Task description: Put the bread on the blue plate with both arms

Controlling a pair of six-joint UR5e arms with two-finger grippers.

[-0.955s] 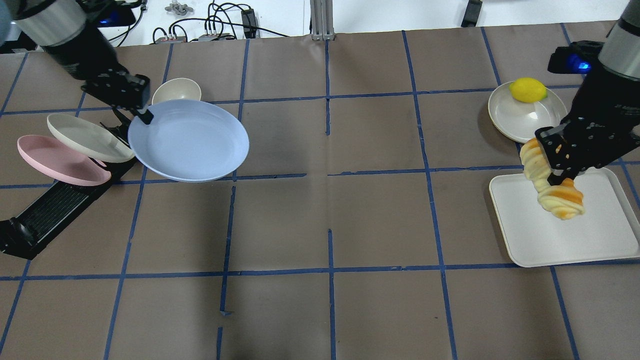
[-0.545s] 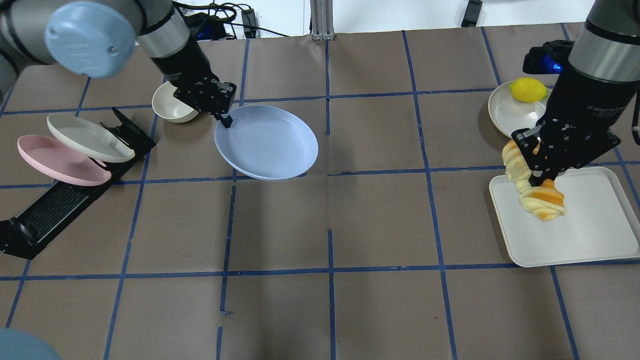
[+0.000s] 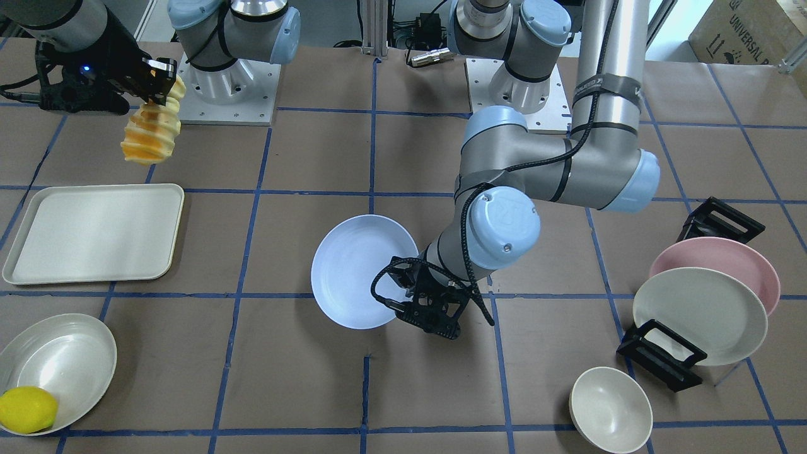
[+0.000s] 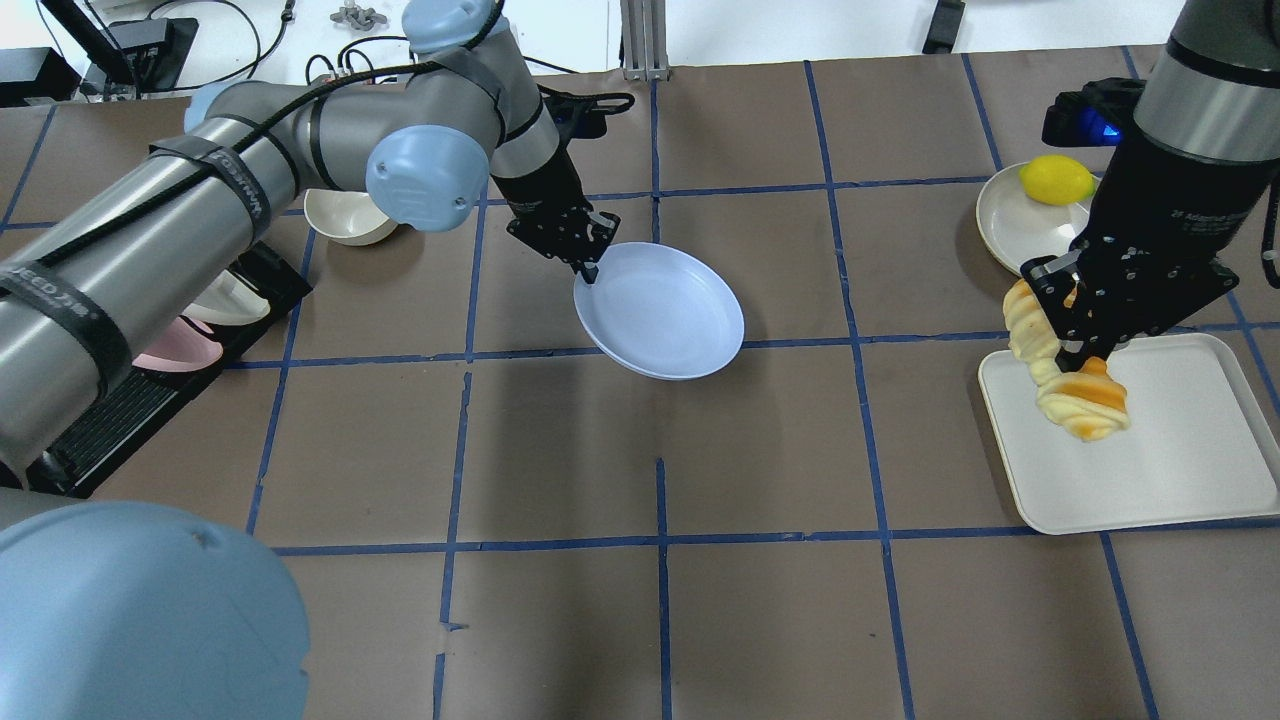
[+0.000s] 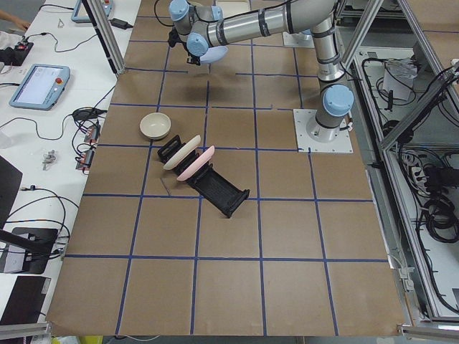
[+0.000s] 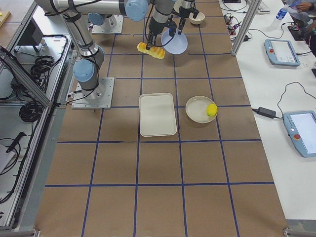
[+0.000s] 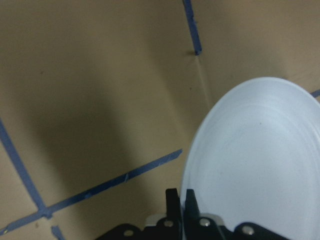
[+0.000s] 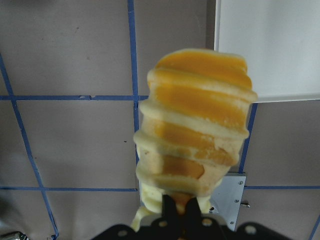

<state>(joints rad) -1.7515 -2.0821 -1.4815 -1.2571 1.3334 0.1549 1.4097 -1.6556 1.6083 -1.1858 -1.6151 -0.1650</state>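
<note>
My left gripper is shut on the far-left rim of the blue plate and holds it tilted, above the table's middle. The plate also shows in the front view and in the left wrist view, where the black fingers pinch its edge. My right gripper is shut on the striped yellow-and-orange bread and holds it in the air over the left edge of the white tray. In the right wrist view the bread hangs lengthwise from the jaws.
A cream plate with a lemon sits behind the tray. A small cream bowl stands at the back left. A black rack holds a pink plate and a cream plate.
My left arm has carried the blue plate from beside the rack rightward to the table's middle. My right gripper with the bread has shifted slightly left, then held still.
</note>
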